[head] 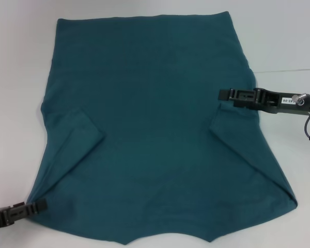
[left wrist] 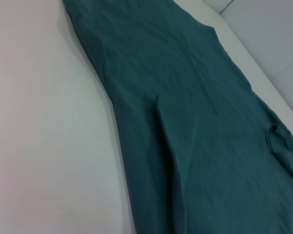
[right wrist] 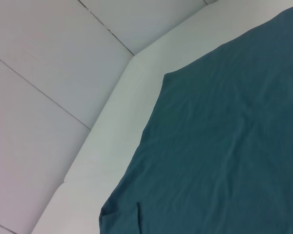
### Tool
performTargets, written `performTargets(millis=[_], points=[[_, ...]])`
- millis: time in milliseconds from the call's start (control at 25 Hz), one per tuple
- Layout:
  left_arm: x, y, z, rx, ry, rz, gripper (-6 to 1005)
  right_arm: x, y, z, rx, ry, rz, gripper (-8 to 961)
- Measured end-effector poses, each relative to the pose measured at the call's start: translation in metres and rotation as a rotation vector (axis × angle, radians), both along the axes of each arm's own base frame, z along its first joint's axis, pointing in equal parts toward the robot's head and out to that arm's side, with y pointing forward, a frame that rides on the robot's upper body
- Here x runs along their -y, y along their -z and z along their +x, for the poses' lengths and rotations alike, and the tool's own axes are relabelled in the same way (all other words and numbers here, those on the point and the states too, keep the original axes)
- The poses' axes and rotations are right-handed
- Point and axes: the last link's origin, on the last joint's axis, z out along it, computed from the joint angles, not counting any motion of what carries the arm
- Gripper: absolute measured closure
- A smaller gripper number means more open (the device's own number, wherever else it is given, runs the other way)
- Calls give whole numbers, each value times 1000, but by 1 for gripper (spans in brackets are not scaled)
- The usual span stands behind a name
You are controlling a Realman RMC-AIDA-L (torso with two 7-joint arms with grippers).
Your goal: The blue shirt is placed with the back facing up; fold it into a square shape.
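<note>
Roughly: the blue shirt [head: 155, 124] lay flat on the white surface [head: 15, 77], spread across most of the head view, hem at the far edge, collar end nearest the robot, long axis running away from the body. Both sleeves looked already turned in over the torso, leaving diagonal creases on each side.

Left tool [head: 35, 207] sat low at the near-left corner of the shirt, tip touching or just at the fabric edge by the shoulder. How far apart the fingers were, and whether they pinched cloth, could not be told from the head view. Left wrist view showed only the shirt [left wrist: 195, 122] running lengthwise beside bare surface [left wrist: 44, 122]; no fingers in it.

Right tool [head: 232, 95] reached in from the right at mid-length, tip over the shirt's right edge near the folded sleeve. It was open, with no grip on fabric. Right wrist view showed the far corner of the shirt [right wrist: 224, 146] against the surface [right wrist: 122, 122]; again no fingers.

Key relation: the shirt lay inboard of both tools, left tool at the near end, right tool halfway up the opposite side. Judged next move was a lengthwise fold. The left arm was nearer the collar end, so it would likely carry that edge towards the hem. Risk: uneven pull skewing the fold.
</note>
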Motion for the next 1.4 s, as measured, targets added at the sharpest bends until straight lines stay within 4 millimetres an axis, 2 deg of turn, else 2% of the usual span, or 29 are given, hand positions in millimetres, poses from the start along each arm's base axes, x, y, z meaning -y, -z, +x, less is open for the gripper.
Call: performTargets(millis=[560, 1280, 1400], points=[[0, 2, 9, 20, 34, -71, 62, -1, -1, 0, 2, 3, 3, 110], [-5, 1, 7, -12, 29, -56, 72, 0, -1, 2, -3, 9, 4, 110], [-6, 0, 7, -13, 31, -56, 181, 0, -1, 2, -3, 9, 5, 110]])
